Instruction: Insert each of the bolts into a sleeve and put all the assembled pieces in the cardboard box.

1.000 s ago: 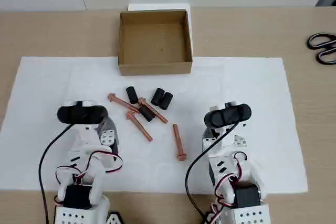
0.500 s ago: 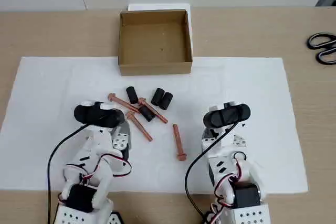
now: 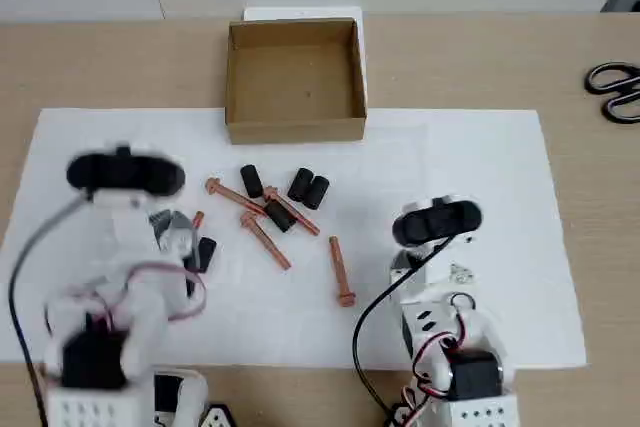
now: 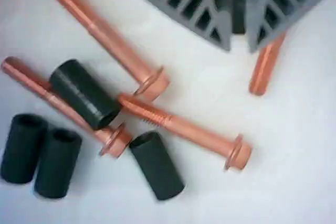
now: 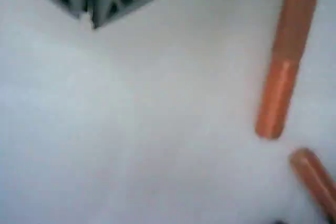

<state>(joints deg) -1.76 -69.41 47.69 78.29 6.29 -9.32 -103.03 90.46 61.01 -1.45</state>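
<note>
— Wooden table (image 3: 100,57) under a white paper sheet (image 3: 480,177), with scissors (image 3: 612,90) off at the far right edge. Where do the parts lie?

— All loose on the sheet, just in front of the cardboard box (image 3: 295,130). The copper bolts (image 3: 265,242) and black sleeves (image 3: 250,180) lie in a small scatter. One sleeve (image 4: 84,94) rests against a bolt's shaft, and two more (image 4: 23,148) lie side by side, touching. No bolt sits inside a sleeve. A lone bolt (image 3: 341,269) lies apart from the rest, nearer the right arm (image 3: 440,287).

— What has changed since half a second ago?

— Only the left arm (image 3: 120,247). It has swung out toward the table's left side and shows blurred, and its dark camera head now sits farther left than before. Another bolt (image 3: 197,219), covered by the arm earlier, now shows beside it. The right arm, the scatter of parts and the box are where they were.

— And the left claw (image 4: 239,45)?

— Drawn nearly together, with just a slim slot between the jaws and a black sleeve's end showing in that slot. That uncovered bolt pokes out from under one jaw's tip. Whether it touches the jaw, I cannot tell.

— The right claw (image 5: 92,18)?

— Closed to a point and gripping nothing. It sits low over bare paper, with a bolt shaft (image 5: 287,56) near it but apart.
</note>
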